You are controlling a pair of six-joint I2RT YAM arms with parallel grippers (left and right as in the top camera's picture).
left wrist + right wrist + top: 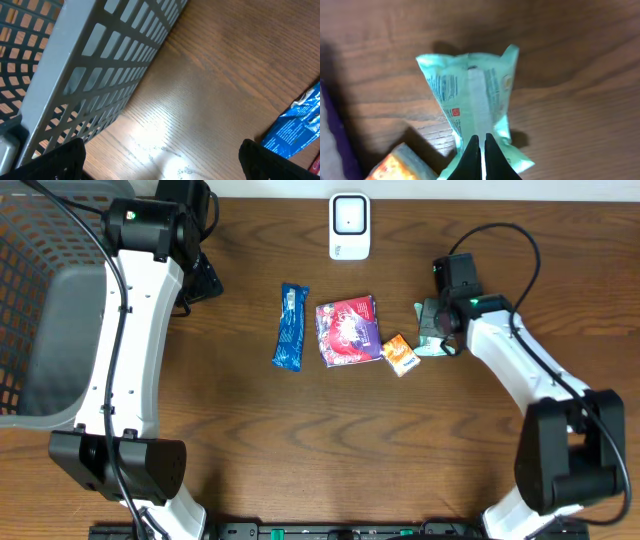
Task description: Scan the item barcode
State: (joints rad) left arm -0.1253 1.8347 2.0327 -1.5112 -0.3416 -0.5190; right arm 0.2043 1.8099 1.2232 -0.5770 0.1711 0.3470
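**Mint-green crinkled plastic packet (487, 90) pinched along its seam**

The packet is seen at the right end of a row of goods on the brown wood-grain table (300, 440), just beside a small orange packet (401, 354). Its film is wrinkled and glossy, flared at the two far corners and narrowing toward the wrist camera. A flat, pale ribbed seam runs down its middle, and small print and a red square mark are visible left of that seam. The right gripper (480, 142) is clamped onto the packet at the near end of the seam, its two black tapered fingers (472, 157) pressed almost together. Whether the packet is lifted off the wood cannot be told.

Farther left, a square magenta and purple foil pouch (347, 331) and a long, shiny blue wrapper (290, 327) are laid flat. A white, rounded scanner (349, 225) is set at the far edge. The left gripper (162, 165) is spread wide with nothing between its fingers, beside a grey plastic lattice basket (90, 65).
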